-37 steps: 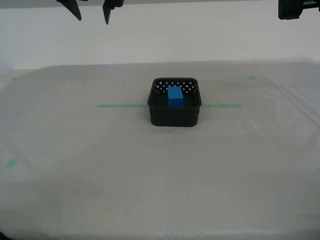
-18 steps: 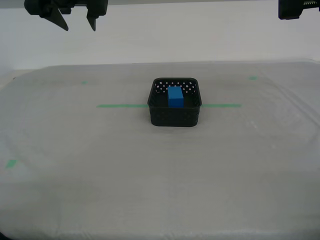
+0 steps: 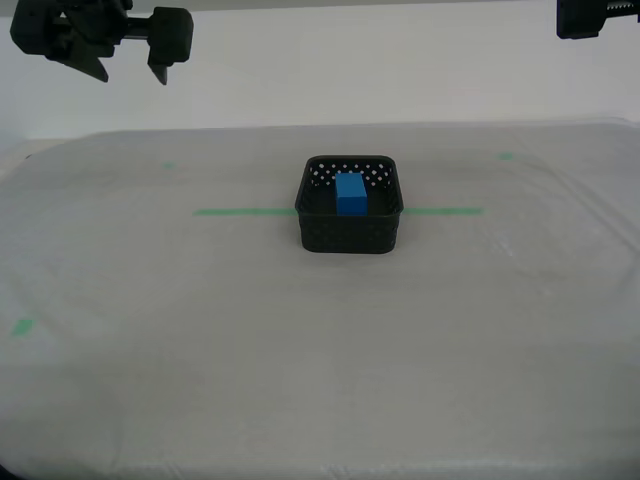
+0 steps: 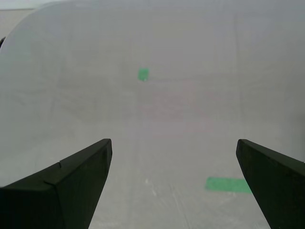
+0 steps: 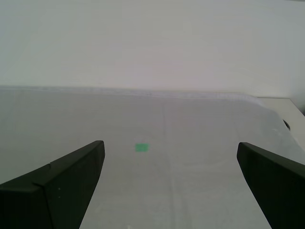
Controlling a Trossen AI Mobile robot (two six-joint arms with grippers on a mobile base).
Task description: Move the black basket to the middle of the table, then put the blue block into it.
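Observation:
The black basket [image 3: 350, 230] stands at the middle of the table [image 3: 300, 350], across the green tape line [image 3: 240, 211]. The blue block [image 3: 350, 193] stands inside it. One arm's gripper [image 3: 132, 76] hangs open and empty high at the exterior view's left, far from the basket. Part of another arm [image 3: 597, 17] shows at the top right corner. My first gripper [image 5: 170, 143] is open and empty over bare sheeting facing the wall. My second gripper [image 4: 174, 143] is open and empty over bare sheeting. Neither wrist view shows the basket or block.
Small green tape marks lie on the table at the near left [image 3: 22, 326], far left [image 3: 167, 165] and far right [image 3: 506, 155]. The first wrist view shows a green mark [image 5: 141, 147]. The second wrist view shows a mark [image 4: 143, 73] and a tape end [image 4: 228, 184].
The open gripper at the top of the exterior view has moved further to the left, away from the basket. The basket and block have not moved.

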